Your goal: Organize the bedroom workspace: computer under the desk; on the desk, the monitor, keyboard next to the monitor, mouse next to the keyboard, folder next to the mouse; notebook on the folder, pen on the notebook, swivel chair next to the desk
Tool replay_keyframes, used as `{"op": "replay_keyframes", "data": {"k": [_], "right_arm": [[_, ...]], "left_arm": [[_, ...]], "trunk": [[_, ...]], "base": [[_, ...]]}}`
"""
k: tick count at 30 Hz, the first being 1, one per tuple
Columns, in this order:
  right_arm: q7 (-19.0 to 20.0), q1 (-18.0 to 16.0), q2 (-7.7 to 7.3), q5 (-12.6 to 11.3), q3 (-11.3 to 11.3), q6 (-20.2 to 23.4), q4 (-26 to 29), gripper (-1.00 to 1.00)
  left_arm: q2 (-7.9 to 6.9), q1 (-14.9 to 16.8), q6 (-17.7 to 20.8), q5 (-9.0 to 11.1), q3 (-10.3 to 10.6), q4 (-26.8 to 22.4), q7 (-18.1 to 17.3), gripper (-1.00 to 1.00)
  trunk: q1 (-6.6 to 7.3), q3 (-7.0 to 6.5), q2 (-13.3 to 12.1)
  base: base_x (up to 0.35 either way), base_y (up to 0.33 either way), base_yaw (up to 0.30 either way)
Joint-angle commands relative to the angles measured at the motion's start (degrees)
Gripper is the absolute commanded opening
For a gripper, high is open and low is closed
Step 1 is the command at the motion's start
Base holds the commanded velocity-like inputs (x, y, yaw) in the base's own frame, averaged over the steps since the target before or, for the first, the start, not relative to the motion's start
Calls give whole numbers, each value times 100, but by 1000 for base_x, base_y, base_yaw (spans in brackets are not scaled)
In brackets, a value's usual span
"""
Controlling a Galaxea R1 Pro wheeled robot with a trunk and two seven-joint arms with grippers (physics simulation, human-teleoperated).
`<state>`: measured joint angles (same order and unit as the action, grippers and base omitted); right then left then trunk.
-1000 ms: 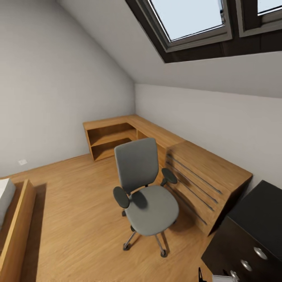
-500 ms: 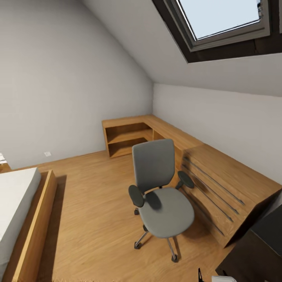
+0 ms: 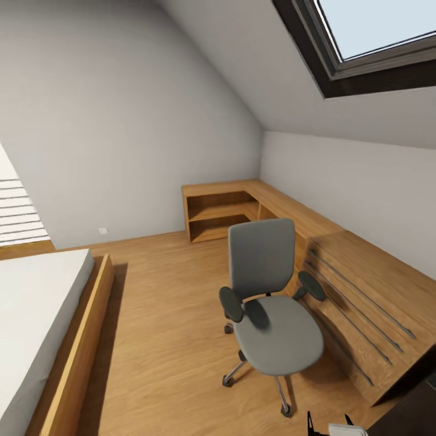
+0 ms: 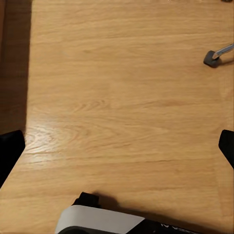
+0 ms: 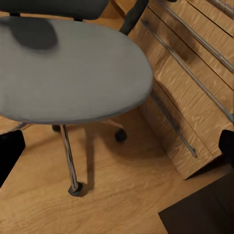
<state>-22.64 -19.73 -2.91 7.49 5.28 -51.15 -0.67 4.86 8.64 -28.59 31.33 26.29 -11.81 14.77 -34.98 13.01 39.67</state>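
The grey swivel chair (image 3: 269,303) stands on the wood floor, close beside the long wooden corner desk (image 3: 284,209) that runs along the right wall. In the right wrist view the chair's seat (image 5: 68,73) is a plain grey surface above its metal legs (image 5: 68,161). My right gripper (image 5: 117,148) is open, its dark fingertips (image 5: 9,153) at the frame's edges, hanging near the chair's base. My left gripper (image 4: 117,151) is open too, above bare floor, with one chair caster (image 4: 214,56) beyond it.
A slatted wooden unit (image 3: 363,290) joins the desk beside the chair. A bed with a wooden frame (image 3: 72,351) fills the left. A dark cabinet corner (image 5: 200,214) lies low on the right. Open floor (image 3: 163,315) stretches between bed and chair. A skylight (image 3: 375,36) is overhead.
The camera has swung left, so the whole picture slid right. The bed has come into view and the dark cabinet has mostly left the frame. The chair stays by the desk.
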Motion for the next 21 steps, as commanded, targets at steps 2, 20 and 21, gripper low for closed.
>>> {"op": "replay_keyframes", "data": {"k": [2, 20, 21], "right_arm": [[-67, -5, -5, 33, 44, -81, -12, 100], [-12, -5, 8, 63, 79, -123, -56, 100], [-13, -5, -5, 62, 79, -123, -56, 100]], "left_arm": [[-2, 6, -15, 13, 46, 3, 46, 100], [11, 6, -14, 213, 60, 3, 43, 100], [8, 6, -15, 216, 49, 3, 44, 100]], "trunk": [[-1, -6, 7], [-1, -70, 7], [-1, -73, 7]], "base": [[0, 0, 177], [0, 80, 120], [0, 45, 252]]}}
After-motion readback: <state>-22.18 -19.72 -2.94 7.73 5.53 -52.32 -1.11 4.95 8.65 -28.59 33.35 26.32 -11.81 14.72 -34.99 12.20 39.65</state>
